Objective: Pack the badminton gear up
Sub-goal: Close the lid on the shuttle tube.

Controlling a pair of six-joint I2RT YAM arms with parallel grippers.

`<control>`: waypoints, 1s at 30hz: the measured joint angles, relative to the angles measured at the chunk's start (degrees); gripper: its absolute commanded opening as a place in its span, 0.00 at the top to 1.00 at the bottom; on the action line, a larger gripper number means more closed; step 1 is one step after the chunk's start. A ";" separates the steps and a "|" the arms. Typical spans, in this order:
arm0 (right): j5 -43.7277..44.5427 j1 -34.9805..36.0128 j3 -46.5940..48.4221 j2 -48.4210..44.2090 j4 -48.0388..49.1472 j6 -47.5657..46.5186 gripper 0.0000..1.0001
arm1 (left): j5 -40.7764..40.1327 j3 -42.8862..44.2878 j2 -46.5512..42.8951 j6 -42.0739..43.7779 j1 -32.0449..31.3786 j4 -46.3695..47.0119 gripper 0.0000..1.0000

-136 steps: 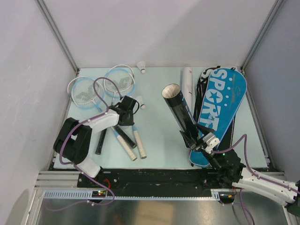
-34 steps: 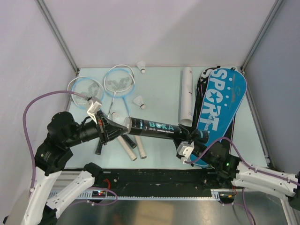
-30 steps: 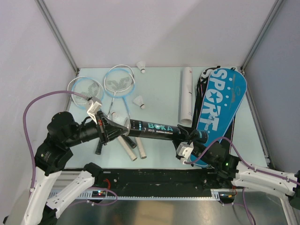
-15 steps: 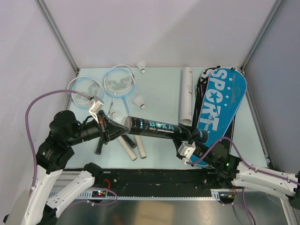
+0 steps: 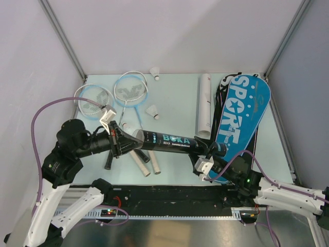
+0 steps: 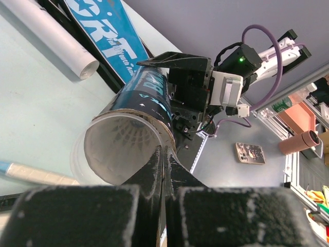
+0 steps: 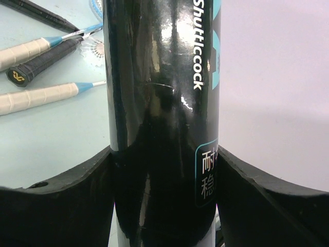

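The long black tube point(image 5: 169, 140) is held level above the table, with its open mouth to the left. My right gripper point(image 5: 209, 152) holds its right end, and the fingers clamp both sides of the tube point(image 7: 159, 77) in the right wrist view. My left gripper point(image 5: 128, 141) is shut, with its fingertips point(image 6: 164, 150) at the rim of the tube mouth point(image 6: 123, 149). A white shuttlecock point(image 6: 128, 135) shows inside. Four rackets point(image 5: 131, 90) lie at the back left. Loose shuttlecocks lie at the back edge point(image 5: 155, 72), mid-table point(image 5: 152, 110) and near the handles point(image 7: 92, 51).
A blue bag marked SPORT point(image 5: 241, 113) lies on black covers at the right. A white roll point(image 5: 204, 103) lies beside it. Racket handles point(image 5: 152, 159) stretch toward the near edge under the tube. A metal frame and pale walls surround the table.
Earlier the right gripper held the tube upright and the left gripper was low beside a shuttlecock. Now the tube lies level. Over the last second the left gripper has crept right, to its mouth.
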 measured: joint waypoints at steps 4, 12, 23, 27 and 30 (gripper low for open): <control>-1.53 -0.68 -0.98 -0.17 1.09 0.94 0.77 | 1.31 0.00 0.02 -0.48 0.07 0.33 1.00; -6.99 -4.63 -3.45 -3.02 3.23 4.48 0.77 | 3.50 0.02 0.02 -2.32 0.09 1.11 1.00; -8.94 -5.40 -3.45 -2.16 3.98 6.32 0.77 | 4.81 0.13 0.00 -5.51 0.09 3.87 1.00; -9.40 -5.33 -3.45 -1.73 3.98 6.40 0.77 | 5.40 0.11 0.00 -6.40 0.09 5.35 1.00; -9.70 -5.22 -3.45 -1.49 4.04 6.43 0.77 | 5.86 0.11 0.00 -6.99 0.09 6.23 1.00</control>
